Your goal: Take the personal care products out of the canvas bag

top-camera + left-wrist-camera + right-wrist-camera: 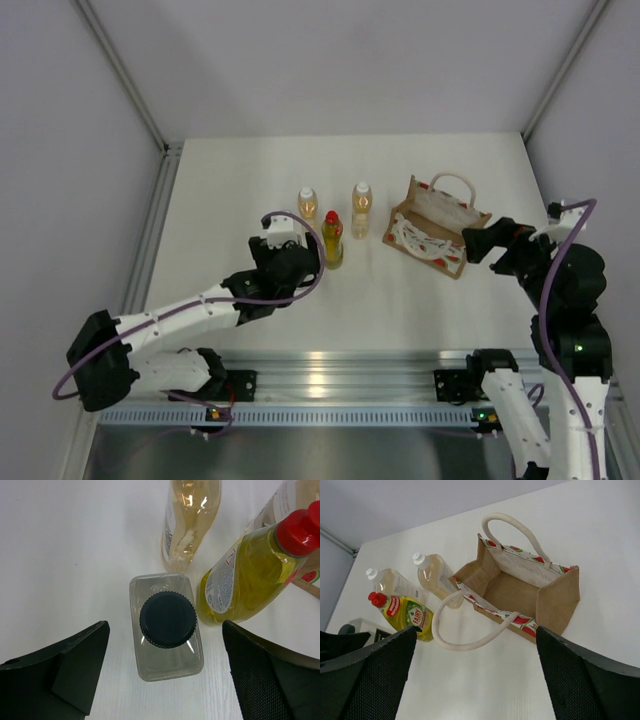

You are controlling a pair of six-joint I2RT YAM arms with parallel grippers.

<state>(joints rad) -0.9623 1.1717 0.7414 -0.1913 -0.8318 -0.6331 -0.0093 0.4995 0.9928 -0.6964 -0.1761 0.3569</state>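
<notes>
My left gripper (165,627) hangs with its fingers (75,672) spread wide. The clear squarish bottle (167,662) stands directly beneath, between them, its dark ribbed cap (167,619) facing up at me. Bare table (60,555) shows on either side of it, so neither finger touches it. Just past it, toward my right-hand finger, the yellow bottle with the red cap (240,585) stands close beside it. Farther on are an amber bottle (187,525) and the edge of a second amber bottle (285,502).

My right gripper (476,630) is also fully parted and holds nothing. Closest ahead of it, one pale rope handle (465,642) of the canvas bag (560,597) sticks out toward me above the table. The bag's mouth gapes open behind it, the brown inside showing, and the far handle (515,527) arches upright. Beyond and to the left of the bag stand the red-capped bottle and the two white-capped amber ones.
</notes>
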